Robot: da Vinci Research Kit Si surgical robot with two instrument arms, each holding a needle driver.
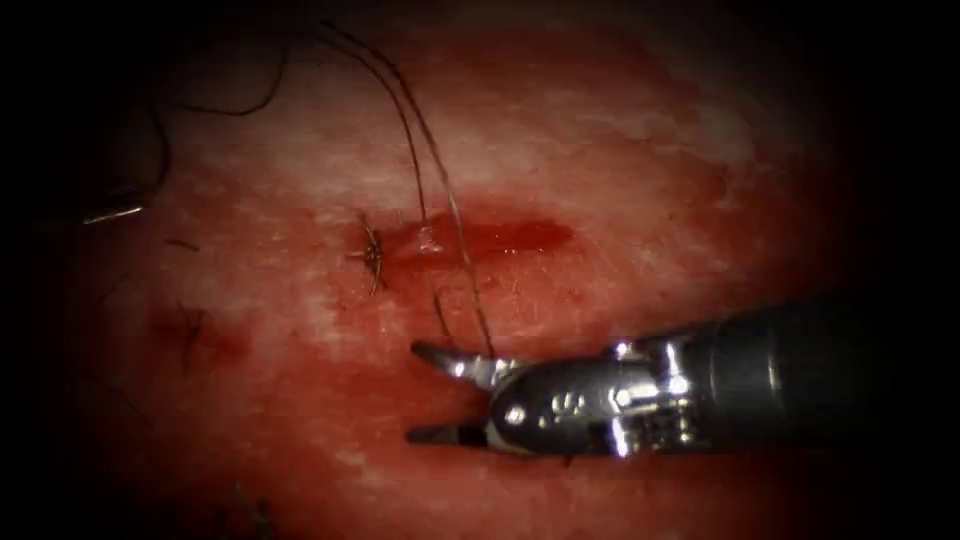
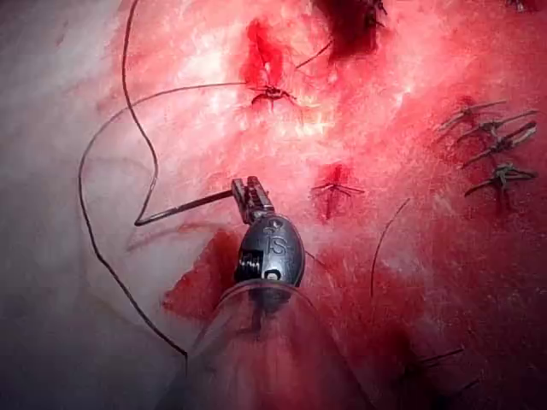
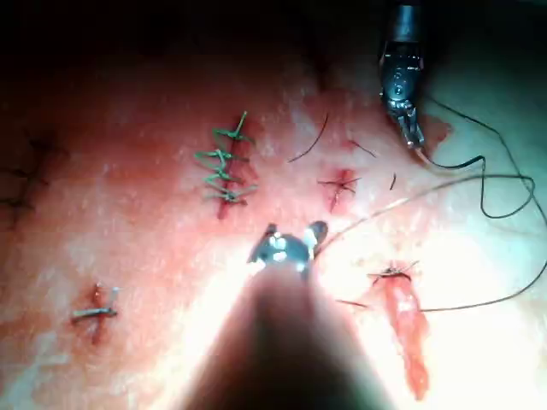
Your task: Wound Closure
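Dark thin thread runs across the wide-open, empty right gripper beside the red cut in the tissue. The left gripper clamps the curved steel needle at its end, clear of tissue; closing the right gripper risks nicking that thread.

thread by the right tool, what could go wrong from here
The right tool is open and empty, two thread strands beside its upper finger: closing there might fray or cut them, or tug the knot. The left tool grips the needle near one end, outside the tissue, so it could swivel.
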